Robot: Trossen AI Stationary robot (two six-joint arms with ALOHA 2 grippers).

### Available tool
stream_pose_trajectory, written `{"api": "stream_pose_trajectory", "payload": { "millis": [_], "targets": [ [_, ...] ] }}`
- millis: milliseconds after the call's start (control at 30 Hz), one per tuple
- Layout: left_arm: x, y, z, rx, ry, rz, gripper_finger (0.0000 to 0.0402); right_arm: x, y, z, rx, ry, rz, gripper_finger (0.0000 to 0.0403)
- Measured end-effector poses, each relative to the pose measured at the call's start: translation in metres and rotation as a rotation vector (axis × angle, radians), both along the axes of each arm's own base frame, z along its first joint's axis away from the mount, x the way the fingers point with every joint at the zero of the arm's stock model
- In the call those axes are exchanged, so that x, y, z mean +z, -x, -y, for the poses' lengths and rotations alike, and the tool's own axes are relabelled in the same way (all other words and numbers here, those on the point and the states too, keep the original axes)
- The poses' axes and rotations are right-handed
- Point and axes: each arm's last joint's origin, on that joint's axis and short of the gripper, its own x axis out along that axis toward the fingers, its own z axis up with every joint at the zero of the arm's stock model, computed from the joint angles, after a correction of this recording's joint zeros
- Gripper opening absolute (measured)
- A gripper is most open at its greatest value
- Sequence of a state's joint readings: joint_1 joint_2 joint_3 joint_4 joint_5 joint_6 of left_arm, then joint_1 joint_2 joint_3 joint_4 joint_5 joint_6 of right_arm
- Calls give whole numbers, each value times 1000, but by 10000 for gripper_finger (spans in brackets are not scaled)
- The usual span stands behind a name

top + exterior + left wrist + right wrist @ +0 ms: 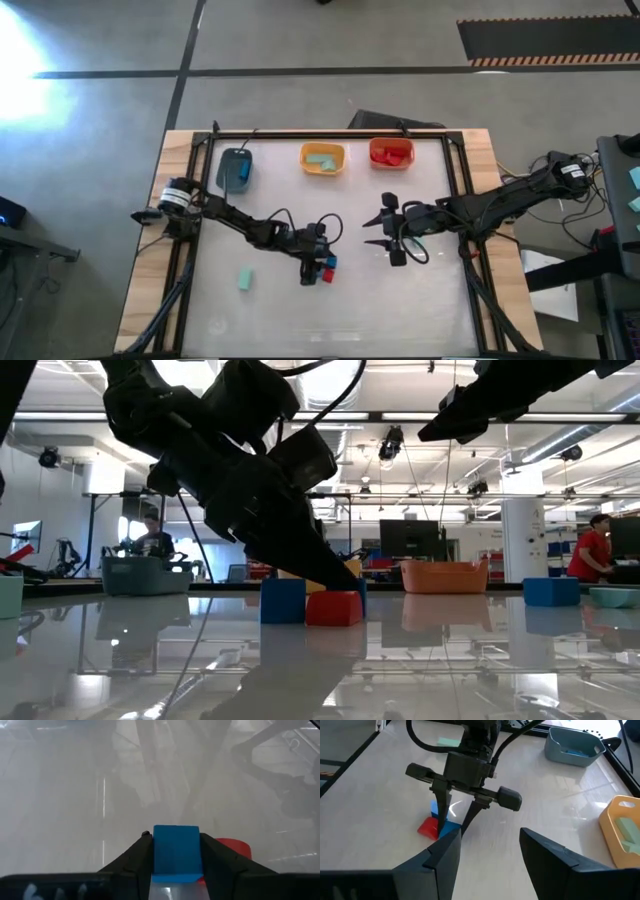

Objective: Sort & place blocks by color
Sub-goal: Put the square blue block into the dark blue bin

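- Your left gripper (451, 817) is down at the table near the middle, fingers clamped on either side of a blue block (176, 851), so it's got that one pinched
- A red block (334, 608) sits right beside the blue one, touching or close enough that you can't tell them apart from above
- Your right gripper (381, 229) hangs above the table a bit to the right of that pair, jaws spread wide with nothing in them
- One pale teal block (244, 278) lies on its own well off to the left on the table (400, 300)
- Back row: the grey bin (235, 170) has something blue in it, the yellow bin (322, 158) holds teal pieces, the orange-red bin (391, 153) holds red ones
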State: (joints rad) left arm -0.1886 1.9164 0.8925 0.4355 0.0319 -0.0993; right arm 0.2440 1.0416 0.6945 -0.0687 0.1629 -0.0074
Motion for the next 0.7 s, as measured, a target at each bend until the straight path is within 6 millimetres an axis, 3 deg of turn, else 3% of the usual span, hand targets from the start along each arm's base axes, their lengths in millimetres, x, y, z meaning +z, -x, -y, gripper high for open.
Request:
{"api": "stream_pose_trajectory", "payload": {
  "millis": [167,333,433,567,700],
  "targets": [
    [12,9,-7,59,-56,-68,114,0,0,1,-15,22,4,194],
    [36,42,-38,251,-204,-249,114,4,-2,0,5,49,47,194],
    [55,71,-65,457,-314,-380,114,6,-3,0,19,72,73,194],
    [88,118,-109,883,-446,-478,114,9,-4,0,32,94,108,194],
    [103,151,-140,1151,-409,-454,114,10,-5,0,38,105,117,194]
  ]
}}
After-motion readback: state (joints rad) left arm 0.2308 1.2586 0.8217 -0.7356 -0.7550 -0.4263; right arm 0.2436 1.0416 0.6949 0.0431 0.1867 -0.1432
